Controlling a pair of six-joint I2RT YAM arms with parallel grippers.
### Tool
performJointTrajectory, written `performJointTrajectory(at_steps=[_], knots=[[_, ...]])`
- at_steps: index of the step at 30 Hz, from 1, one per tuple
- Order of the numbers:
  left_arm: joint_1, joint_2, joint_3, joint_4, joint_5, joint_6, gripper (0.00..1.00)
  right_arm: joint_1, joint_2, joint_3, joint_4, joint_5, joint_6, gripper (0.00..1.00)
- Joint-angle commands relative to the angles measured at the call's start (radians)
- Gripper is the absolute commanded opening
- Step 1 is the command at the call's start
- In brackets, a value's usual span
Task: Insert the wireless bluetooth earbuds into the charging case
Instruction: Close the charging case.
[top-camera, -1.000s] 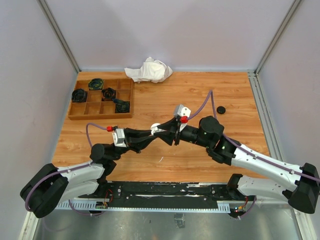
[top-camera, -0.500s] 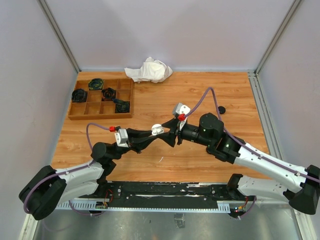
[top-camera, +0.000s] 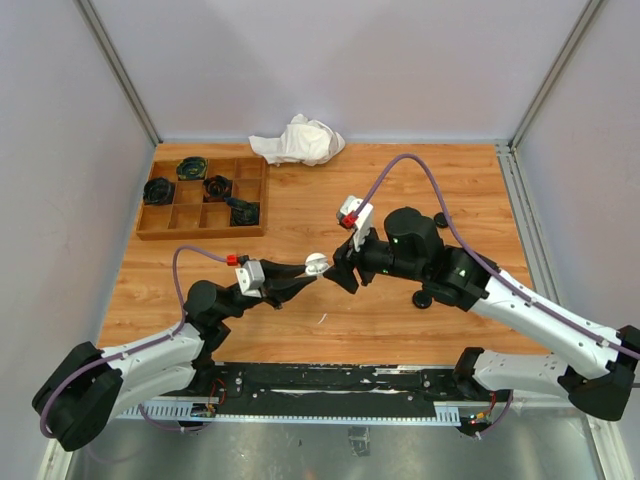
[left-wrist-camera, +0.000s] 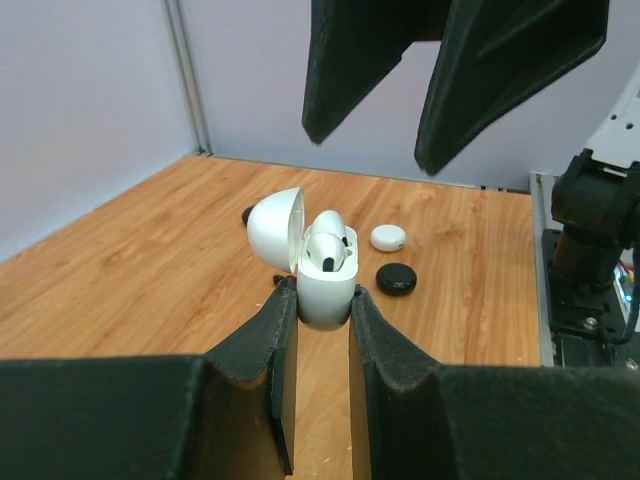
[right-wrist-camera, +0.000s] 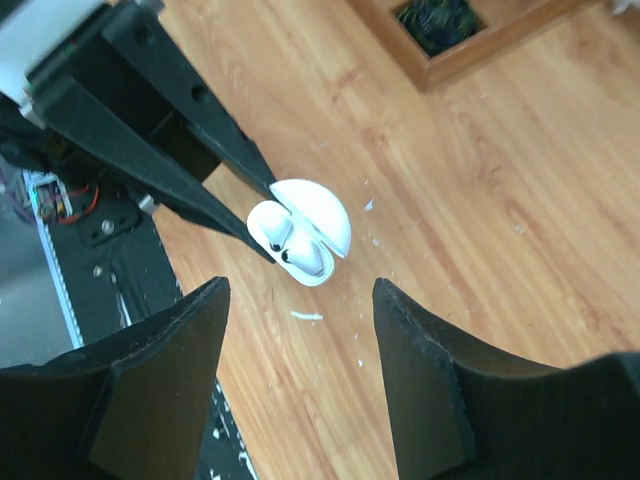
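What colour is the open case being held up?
The charging case is white; left wrist view.

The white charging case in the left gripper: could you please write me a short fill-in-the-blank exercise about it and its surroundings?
1. The left gripper is shut on the small white charging case, whose domed lid is ____.
2. The right gripper hovers by the case, open and holding ____.
3. The crumpled cloth is ____ in colour.
4. The shallow brown compartment tray is made of ____.

Missing words: open; nothing; white; wood.
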Motion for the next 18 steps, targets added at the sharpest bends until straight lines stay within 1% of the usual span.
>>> performJointTrajectory(at_steps=[1,6,8,13,18], knots=[[-0.005,-0.008,0.035,0.001,0.077,0.017,0.0,-0.037,0.027,0.036,-0.099,-0.119,-0.026,0.63],[-0.005,-0.004,0.045,0.001,0.143,0.012,0.0,-0.07,0.052,0.05,-0.098,-0.254,-0.082,0.72],[-0.005,0.0,0.05,0.001,0.168,0.011,0.0,-0.083,0.064,0.053,-0.095,-0.291,-0.102,0.74],[-0.005,0.006,0.056,0.001,0.193,0.011,0.0,-0.111,0.104,0.054,-0.092,-0.382,-0.135,0.75],[-0.005,0.017,0.058,0.0,0.178,-0.014,0.0,-0.112,0.131,0.054,-0.087,-0.475,-0.155,0.73]])
